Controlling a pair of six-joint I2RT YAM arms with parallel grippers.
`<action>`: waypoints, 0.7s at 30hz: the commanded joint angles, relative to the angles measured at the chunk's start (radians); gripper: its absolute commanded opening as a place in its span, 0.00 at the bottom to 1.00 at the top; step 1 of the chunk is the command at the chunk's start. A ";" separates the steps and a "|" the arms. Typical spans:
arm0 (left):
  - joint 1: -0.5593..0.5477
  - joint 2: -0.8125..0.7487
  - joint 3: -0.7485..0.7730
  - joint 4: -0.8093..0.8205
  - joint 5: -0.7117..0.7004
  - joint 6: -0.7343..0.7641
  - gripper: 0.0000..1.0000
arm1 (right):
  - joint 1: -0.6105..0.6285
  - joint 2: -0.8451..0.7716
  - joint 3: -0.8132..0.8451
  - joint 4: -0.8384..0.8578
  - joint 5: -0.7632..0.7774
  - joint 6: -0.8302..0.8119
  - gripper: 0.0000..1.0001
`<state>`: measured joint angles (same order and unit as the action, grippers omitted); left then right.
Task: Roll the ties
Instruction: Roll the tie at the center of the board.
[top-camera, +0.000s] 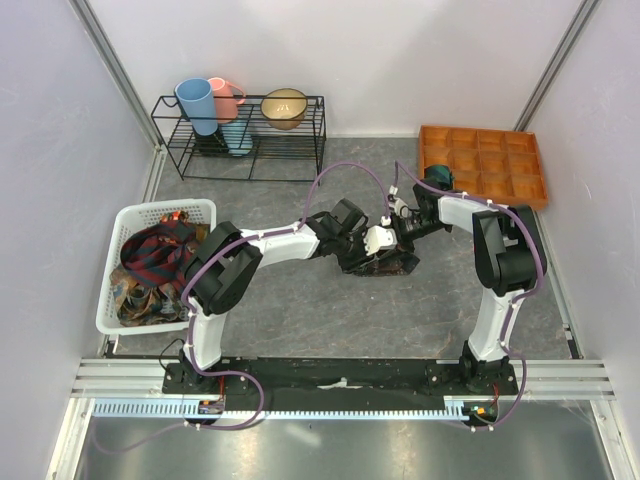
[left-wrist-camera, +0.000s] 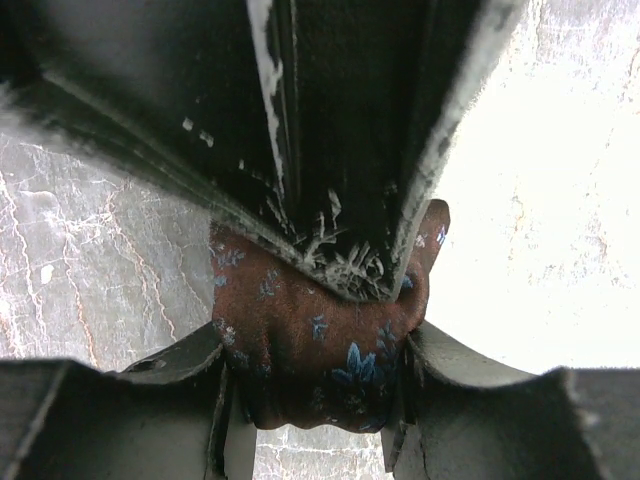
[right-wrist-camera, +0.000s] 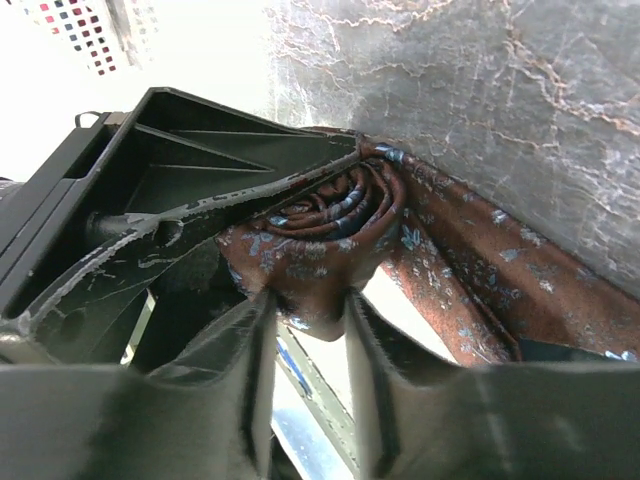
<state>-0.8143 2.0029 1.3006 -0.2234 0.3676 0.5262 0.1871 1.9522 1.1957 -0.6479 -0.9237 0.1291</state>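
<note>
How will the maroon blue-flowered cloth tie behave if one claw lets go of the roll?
Probably floppy: the maroon blue-flowered cloth tie bunches and sags in the right claw, its tail lying limp on the grey marbled table. The coil looks loose, so it may well unwind. Likely light, thin fabric; could slip from a shallow pinch.

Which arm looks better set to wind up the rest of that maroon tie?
Probably the right. The left fingers clamp the rolled maroon tie steady; the right fingers straddle its coiled end, next to the loose tail.
</note>
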 joint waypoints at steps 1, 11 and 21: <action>-0.003 0.031 0.000 -0.096 0.016 0.047 0.18 | -0.005 0.010 -0.022 0.056 0.126 -0.014 0.11; 0.015 -0.027 0.011 -0.011 0.138 0.017 0.66 | -0.026 0.014 -0.059 0.022 0.267 -0.034 0.00; 0.012 0.002 0.081 0.067 0.220 -0.008 0.76 | -0.028 0.034 -0.033 -0.004 0.381 -0.036 0.00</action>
<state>-0.7990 2.0022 1.3281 -0.2165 0.5228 0.5434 0.1558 1.9511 1.1625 -0.6746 -0.7700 0.1261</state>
